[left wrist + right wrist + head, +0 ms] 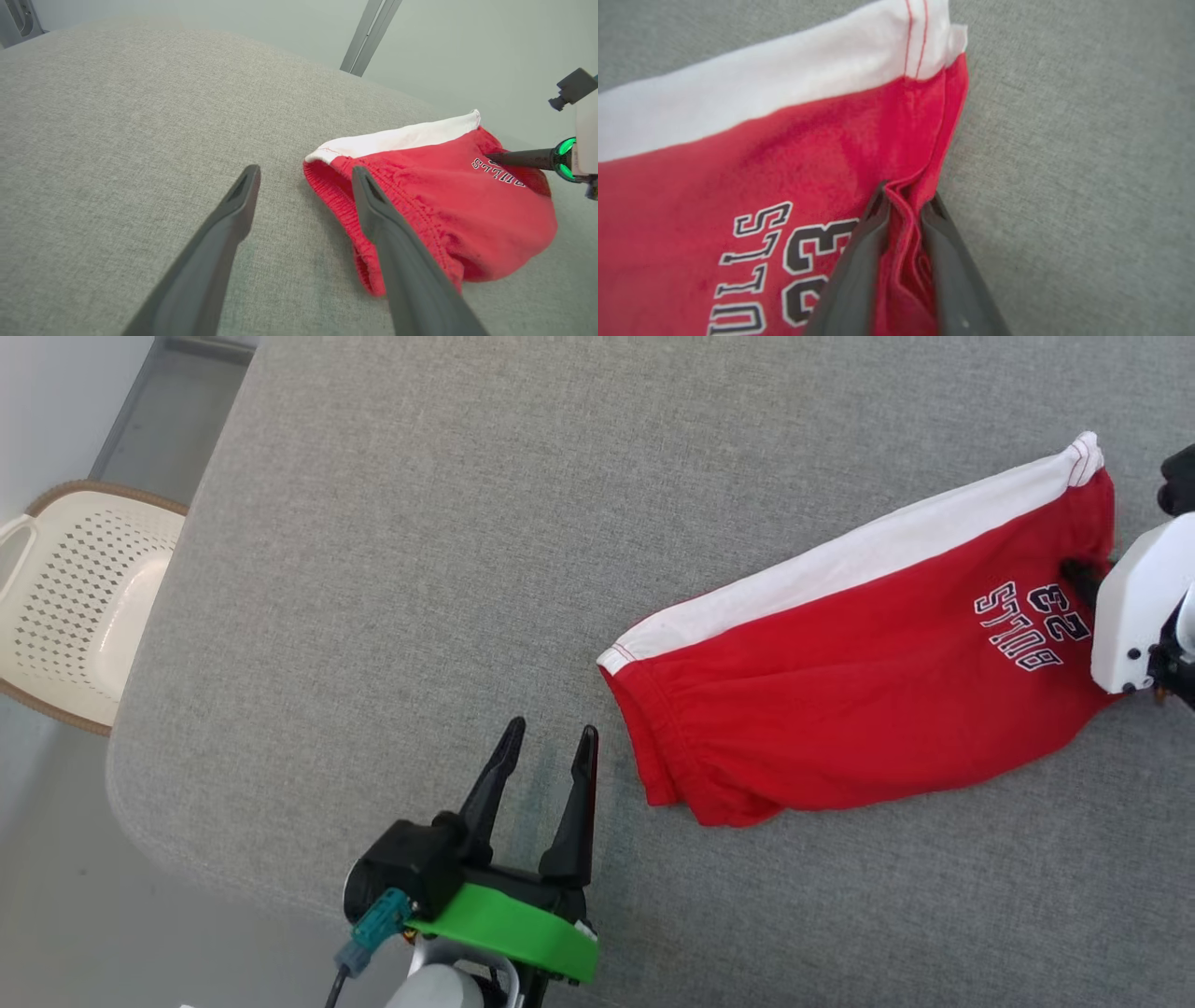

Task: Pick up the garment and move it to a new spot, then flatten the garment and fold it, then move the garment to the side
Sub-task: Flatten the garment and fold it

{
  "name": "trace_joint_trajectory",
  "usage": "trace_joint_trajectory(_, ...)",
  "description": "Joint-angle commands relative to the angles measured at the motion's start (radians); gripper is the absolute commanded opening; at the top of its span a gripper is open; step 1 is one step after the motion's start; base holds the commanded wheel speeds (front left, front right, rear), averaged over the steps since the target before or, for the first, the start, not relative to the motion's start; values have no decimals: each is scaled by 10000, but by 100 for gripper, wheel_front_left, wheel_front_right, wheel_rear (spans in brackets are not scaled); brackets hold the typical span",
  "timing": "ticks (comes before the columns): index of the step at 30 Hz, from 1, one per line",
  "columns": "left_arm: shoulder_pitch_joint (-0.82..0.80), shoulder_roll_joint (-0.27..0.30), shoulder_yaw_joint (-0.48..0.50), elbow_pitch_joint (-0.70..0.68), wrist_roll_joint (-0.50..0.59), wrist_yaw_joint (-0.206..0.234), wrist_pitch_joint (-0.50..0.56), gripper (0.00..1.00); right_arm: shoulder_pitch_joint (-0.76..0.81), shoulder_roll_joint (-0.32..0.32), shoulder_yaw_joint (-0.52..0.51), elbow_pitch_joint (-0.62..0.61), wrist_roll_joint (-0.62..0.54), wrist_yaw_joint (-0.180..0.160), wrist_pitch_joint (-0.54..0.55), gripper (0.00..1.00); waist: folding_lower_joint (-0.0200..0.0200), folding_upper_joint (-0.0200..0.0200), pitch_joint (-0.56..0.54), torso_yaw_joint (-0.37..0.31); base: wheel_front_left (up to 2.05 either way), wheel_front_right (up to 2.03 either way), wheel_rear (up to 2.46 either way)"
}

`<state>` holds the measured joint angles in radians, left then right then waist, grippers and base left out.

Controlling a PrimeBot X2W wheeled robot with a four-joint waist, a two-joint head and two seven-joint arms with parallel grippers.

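Grip on the shorts point(840, 709), lift not yet begun.
We see them lying mostly smooth, folded in half lengthwise, on the table point(420, 569), toward its right side, no part raised, so we judge the flattening and first fold are done; the rest of the folding and setting aside are left. Our right end effector point(906, 205) is nearly closed, pinching a fold of the leg hem beside the number print. Our left end effector point(551, 737) gapes wide near the waistband, touching nothing.

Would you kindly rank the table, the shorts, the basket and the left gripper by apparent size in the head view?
1. table
2. shorts
3. basket and left gripper: these look alike, and the gripper sits nearer the camera, so I leave them unranked.
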<state>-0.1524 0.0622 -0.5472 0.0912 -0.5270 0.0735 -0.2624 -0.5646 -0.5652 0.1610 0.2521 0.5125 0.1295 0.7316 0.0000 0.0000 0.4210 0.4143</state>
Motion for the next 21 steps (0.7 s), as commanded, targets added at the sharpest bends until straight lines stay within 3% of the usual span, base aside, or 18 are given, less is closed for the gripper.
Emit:
trace_joint_trajectory(1, 234, -17, 134, 128, 317, -129, -28, 100, 533, 179, -48, 312, 173, 15, 20, 0, 0, 0, -622, -530, 0, 0, 0)
trace_joint_trajectory(9, 1081, -26, 766, 734, 964, -749, -31, 100, 1056, 719, -1466, 590, 838, 4, -314, 0, 0, 0, -1919, -1867, 0, 0, 0)
trace_joint_trajectory(21, 1922, 21, 1456, 816, 1626, -1336, -30, 100, 2343, 1764, -3504, 1170, 1149, 7, -857, 0, 0, 0, -2439, -2938, 0, 0, 0)
